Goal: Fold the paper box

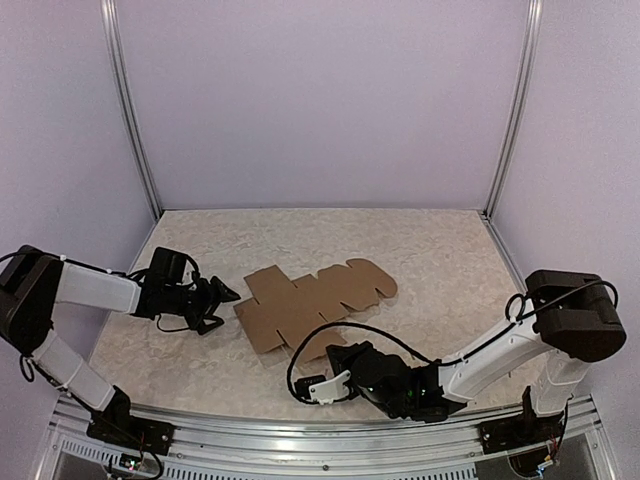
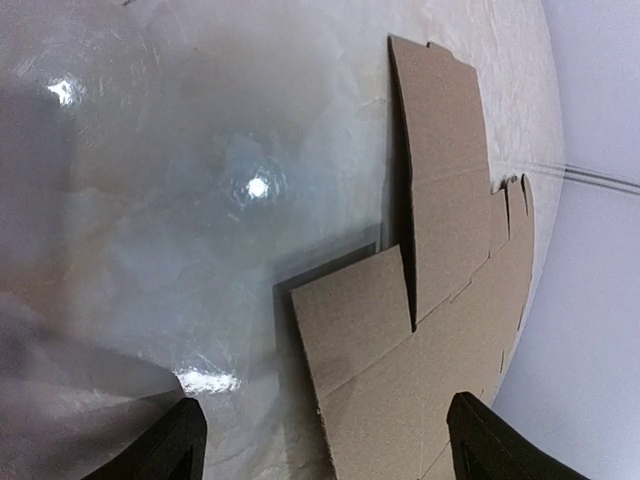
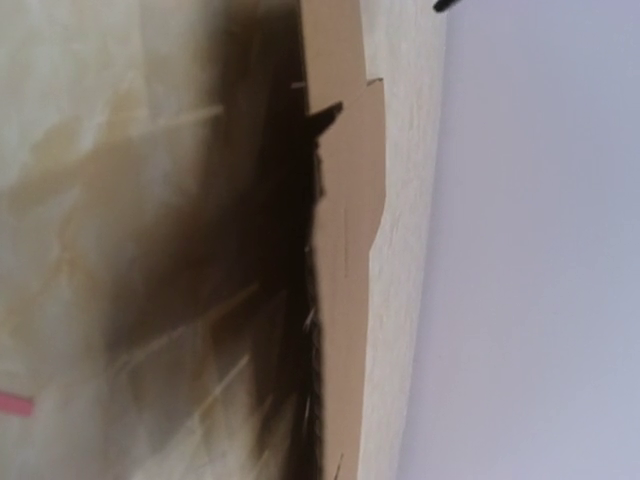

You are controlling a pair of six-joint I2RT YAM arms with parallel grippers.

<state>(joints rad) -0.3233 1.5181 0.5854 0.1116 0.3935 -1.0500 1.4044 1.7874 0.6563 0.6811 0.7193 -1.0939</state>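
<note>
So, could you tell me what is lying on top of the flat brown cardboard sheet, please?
No object lies on the flat brown cardboard sheet. The right arm's black cable crosses its near edge, covering a thin strip.

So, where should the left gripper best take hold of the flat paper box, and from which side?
Grip the left-end panel of the paper box at its free edge, coming low from the left with the open left gripper. The sheet lies flat, so a pinch from above finds nothing; that edge faces the gripper and seems slightly raised.
</note>
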